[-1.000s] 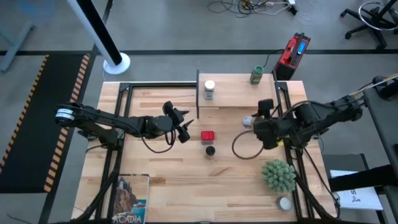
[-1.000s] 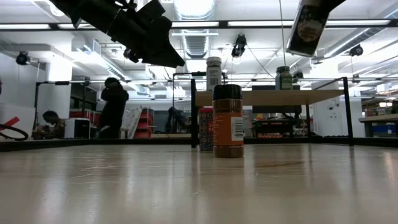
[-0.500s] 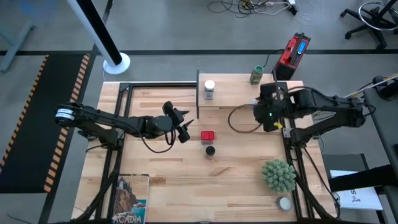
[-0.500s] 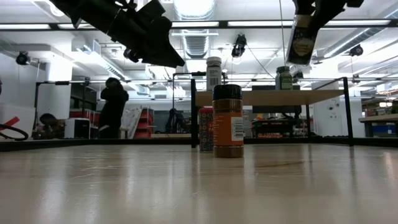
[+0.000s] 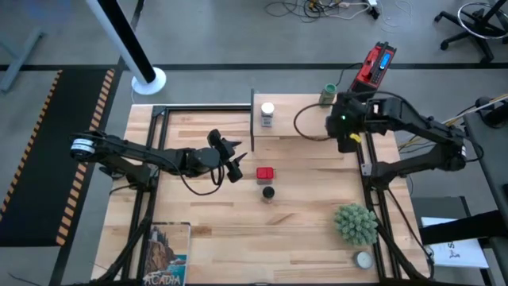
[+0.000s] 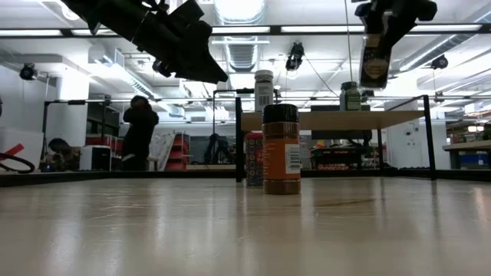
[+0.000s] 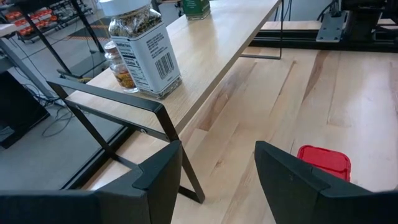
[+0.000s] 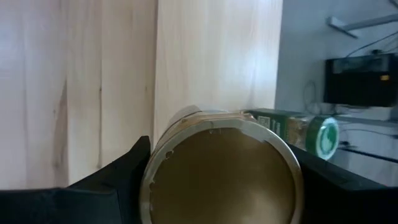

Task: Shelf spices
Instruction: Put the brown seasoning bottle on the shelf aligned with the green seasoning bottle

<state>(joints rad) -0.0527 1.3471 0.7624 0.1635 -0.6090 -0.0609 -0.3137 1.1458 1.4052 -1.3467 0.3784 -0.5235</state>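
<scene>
My right gripper (image 5: pixel 344 129) hangs over the right end of the light wood shelf (image 5: pixel 302 121), shut on a dark labelled spice jar (image 6: pixel 374 60) held above the shelf top. A white-lidded jar (image 5: pixel 267 114) stands at the shelf's left end and a green-lidded jar (image 5: pixel 327 96) at its far right corner. A red square tin (image 5: pixel 265 173) and a black-lidded jar (image 5: pixel 268 192) stand on the table. Left of the tin, my left gripper (image 5: pixel 236 164) hovers open with nothing between its fingers. My right gripper comes from above, its fingers pointing down, and pinches the jar's top end (image 6: pixel 377 38) between its two fingers (image 8: pixel 118 180). The jar hangs below them, nearly upright and clear of the shelf. Its round end (image 8: pixel 221 168) fills the gap in the right wrist view.
A spiky green plant (image 5: pixel 355 224) and a flat white round tin (image 5: pixel 363 259) sit at the near right. A picture book (image 5: pixel 167 253) lies at the near left edge. A red device (image 5: pixel 373 65) stands beyond the far right corner.
My right gripper has carried the jar toward the table's far edge, from over the open table to over the shelf's right end. The jar has gone from tilted to nearly upright.
</scene>
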